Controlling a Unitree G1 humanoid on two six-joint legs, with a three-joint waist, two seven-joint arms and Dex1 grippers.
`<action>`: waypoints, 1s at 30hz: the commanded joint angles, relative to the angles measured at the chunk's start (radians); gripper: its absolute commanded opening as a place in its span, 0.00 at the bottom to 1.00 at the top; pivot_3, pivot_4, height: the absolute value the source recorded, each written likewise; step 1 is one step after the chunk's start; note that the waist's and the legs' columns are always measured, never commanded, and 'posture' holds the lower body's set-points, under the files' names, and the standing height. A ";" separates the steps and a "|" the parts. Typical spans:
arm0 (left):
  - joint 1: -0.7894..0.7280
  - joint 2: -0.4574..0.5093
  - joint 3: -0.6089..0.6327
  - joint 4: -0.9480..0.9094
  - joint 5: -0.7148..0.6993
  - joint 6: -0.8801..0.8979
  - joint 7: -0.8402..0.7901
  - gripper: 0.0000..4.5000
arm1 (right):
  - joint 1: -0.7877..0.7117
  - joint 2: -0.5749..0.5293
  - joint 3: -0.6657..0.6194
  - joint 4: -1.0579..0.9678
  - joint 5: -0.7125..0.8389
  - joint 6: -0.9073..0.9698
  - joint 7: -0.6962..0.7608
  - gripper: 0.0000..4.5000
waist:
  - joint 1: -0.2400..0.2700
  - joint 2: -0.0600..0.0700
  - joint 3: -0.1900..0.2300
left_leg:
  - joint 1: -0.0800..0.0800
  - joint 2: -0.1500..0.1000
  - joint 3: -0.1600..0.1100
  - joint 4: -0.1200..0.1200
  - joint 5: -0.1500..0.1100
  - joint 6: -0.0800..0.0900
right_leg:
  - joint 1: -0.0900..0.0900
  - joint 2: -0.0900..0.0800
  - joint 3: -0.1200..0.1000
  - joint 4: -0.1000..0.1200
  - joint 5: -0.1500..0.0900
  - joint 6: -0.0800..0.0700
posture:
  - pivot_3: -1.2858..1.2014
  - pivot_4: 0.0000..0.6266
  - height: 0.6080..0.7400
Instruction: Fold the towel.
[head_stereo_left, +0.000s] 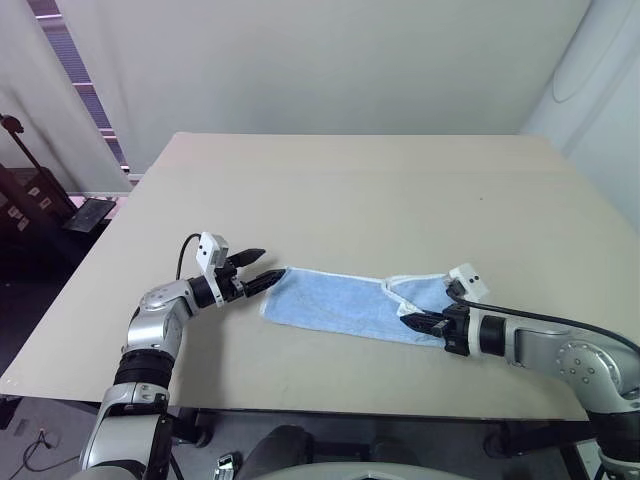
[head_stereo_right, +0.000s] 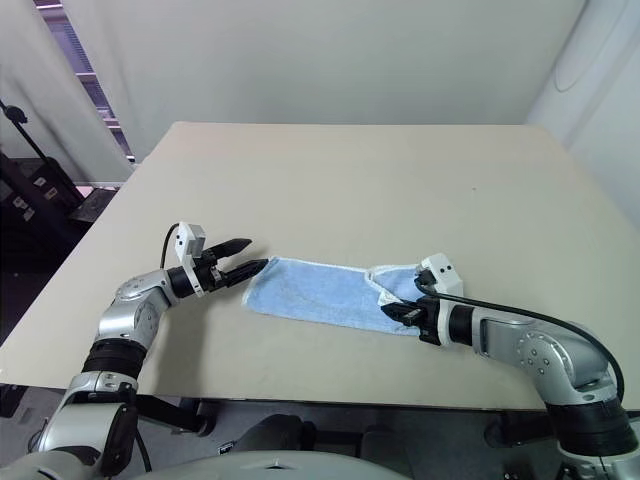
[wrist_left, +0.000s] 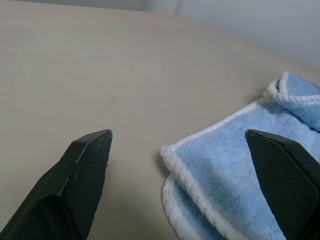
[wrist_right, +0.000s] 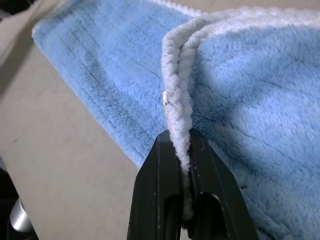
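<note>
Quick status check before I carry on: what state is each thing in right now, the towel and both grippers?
towel: lying on the table, already doubled lengthwise, its right end lifted and turned back over itself.
left gripper: open, fingers either side of the towel's left corner, not gripping.
right gripper: shut on the towel's white stitched edge.

1 towel (head_stereo_left: 335, 305), 1 table (head_stereo_left: 400, 190), 2 hands: left hand (head_stereo_left: 262, 270), right hand (head_stereo_left: 410, 322).
</note>
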 joint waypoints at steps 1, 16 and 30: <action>-0.003 0.015 0.014 -0.025 -0.002 -0.023 -0.001 1.00 | -0.028 0.028 0.007 -0.028 -0.016 -0.011 -0.001 0.00 | 0.001 0.000 0.000 | 0.000 0.000 0.000 0.000 0.000 0.000 | 0.000 0.000 0.000 0.000 0.000 0.000 | 0.52 0.00 1.00; -0.050 0.015 0.029 -0.042 -0.062 0.052 -0.041 1.00 | 0.053 0.113 -0.219 -0.110 0.137 -0.101 0.096 0.97 | 0.004 0.000 0.000 | 0.000 0.000 0.000 0.000 0.000 0.000 | 0.000 0.000 0.000 0.000 0.000 0.001 | 0.52 0.00 1.00; -0.180 -0.136 -0.100 -0.281 -0.224 0.283 -0.173 0.30 | 0.108 0.142 -0.323 -0.016 -0.040 -0.402 0.124 0.27 | 0.002 0.000 0.000 | 0.001 0.000 0.000 0.001 0.000 0.000 | 0.002 0.000 0.000 0.000 0.002 0.002 | 0.52 0.00 1.00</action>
